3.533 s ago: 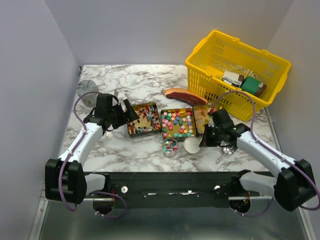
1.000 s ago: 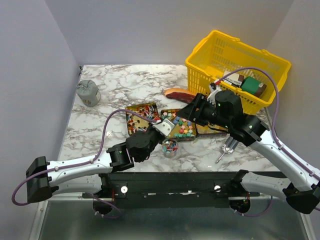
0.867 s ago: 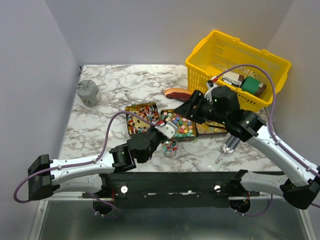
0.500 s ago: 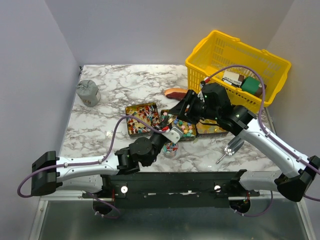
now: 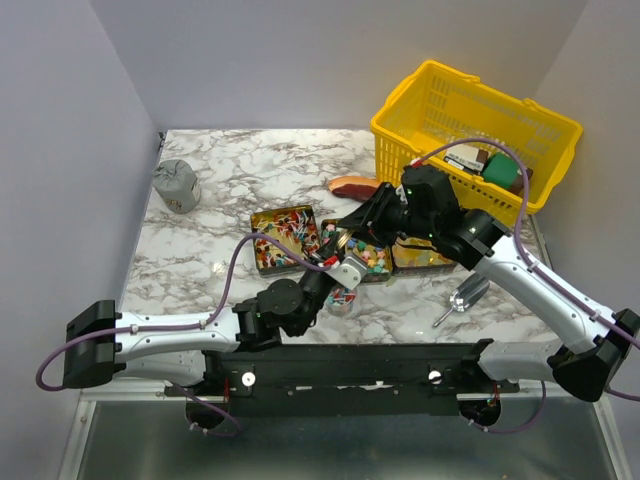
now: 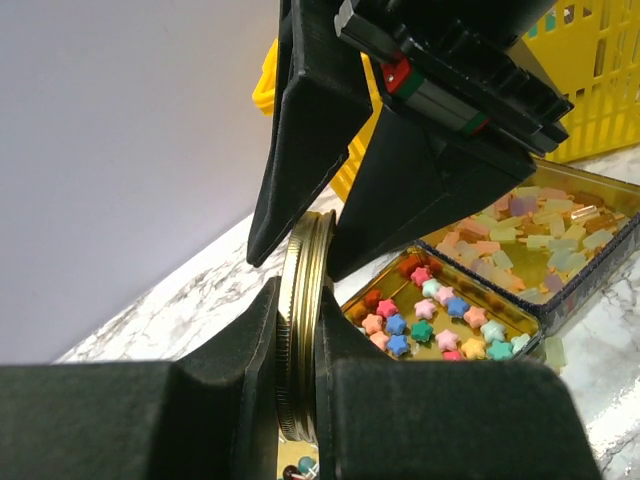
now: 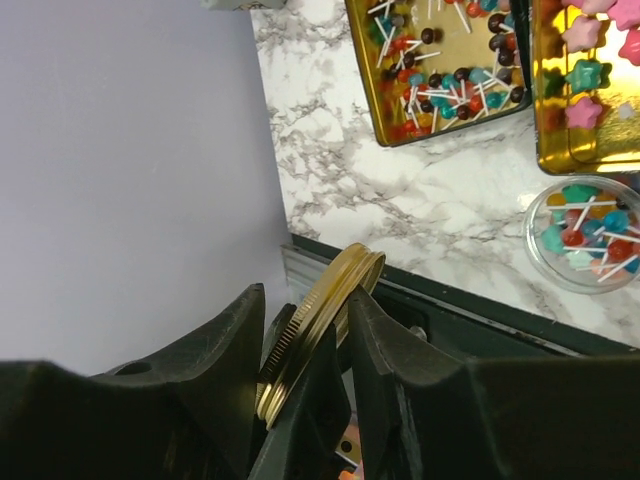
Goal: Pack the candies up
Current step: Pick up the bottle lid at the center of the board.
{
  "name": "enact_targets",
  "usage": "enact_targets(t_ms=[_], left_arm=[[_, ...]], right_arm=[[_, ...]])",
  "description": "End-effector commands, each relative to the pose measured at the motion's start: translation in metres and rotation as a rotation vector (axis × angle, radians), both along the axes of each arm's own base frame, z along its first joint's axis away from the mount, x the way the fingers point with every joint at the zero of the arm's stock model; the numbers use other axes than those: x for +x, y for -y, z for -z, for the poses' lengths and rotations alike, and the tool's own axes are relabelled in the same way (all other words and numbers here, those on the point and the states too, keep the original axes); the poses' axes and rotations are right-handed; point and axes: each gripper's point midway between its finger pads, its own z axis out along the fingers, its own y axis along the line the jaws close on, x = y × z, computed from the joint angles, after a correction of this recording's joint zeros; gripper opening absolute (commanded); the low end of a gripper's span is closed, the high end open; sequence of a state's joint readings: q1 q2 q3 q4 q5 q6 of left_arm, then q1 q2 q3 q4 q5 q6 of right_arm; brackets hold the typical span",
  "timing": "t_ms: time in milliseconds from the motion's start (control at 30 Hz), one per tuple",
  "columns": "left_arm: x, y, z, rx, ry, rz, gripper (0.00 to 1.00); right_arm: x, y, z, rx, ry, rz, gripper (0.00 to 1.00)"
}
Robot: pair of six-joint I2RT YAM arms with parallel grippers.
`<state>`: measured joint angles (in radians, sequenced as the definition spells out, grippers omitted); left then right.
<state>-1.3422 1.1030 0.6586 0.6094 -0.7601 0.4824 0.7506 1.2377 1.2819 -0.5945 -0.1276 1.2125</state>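
Observation:
The candies lie in three gold trays: red, blue and white pieces [image 5: 285,238] [image 7: 440,70], pastel stars [image 5: 365,255] [image 6: 430,315] and pale yellow-orange pieces [image 5: 415,255] [image 6: 520,225]. More red and blue pieces fill a small clear jar [image 5: 340,297] [image 7: 585,230]. My left gripper [image 5: 345,265] [image 6: 300,370] is shut on a gold screw lid [image 6: 300,330] [image 7: 320,325], held edge-on above the jar. My right gripper [image 5: 352,228] [image 7: 308,300] straddles the same lid from the far side. One of its fingers [image 7: 375,330] touches the rim; the other stands apart.
A yellow mesh basket [image 5: 475,140] [image 6: 590,100] with boxed packets stands at the back right. A reddish-brown steak slab [image 5: 352,185] lies behind the trays. A grey pouch [image 5: 176,186] sits at the back left, and a metal scoop [image 5: 458,298] lies right of the jar.
My left arm has moved right and up to take the lid. The right gripper has brought the lid up and its jaws have opened around it.

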Motion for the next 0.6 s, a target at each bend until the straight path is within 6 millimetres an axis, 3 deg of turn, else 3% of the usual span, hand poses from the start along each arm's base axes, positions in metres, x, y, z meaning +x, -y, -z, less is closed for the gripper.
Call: enact_targets(t_ms=[0,300,433,567], left_arm=[[-0.008,0.007,-0.010,-0.079,-0.004,0.050,0.03],[-0.012,0.011,-0.012,-0.109,-0.032,0.081,0.23],[-0.016,0.013,-0.008,-0.119,-0.054,0.113,0.33],[-0.018,0.012,-0.005,-0.140,-0.088,0.121,0.41]], right_arm=[[0.001,-0.016,-0.010,0.087,-0.034,-0.027,0.42],[0.001,-0.020,-0.008,0.136,-0.093,0.005,0.29],[0.006,-0.027,-0.009,0.188,-0.124,0.031,0.18],[0.010,-0.034,-0.009,0.222,-0.151,0.033,0.15]])
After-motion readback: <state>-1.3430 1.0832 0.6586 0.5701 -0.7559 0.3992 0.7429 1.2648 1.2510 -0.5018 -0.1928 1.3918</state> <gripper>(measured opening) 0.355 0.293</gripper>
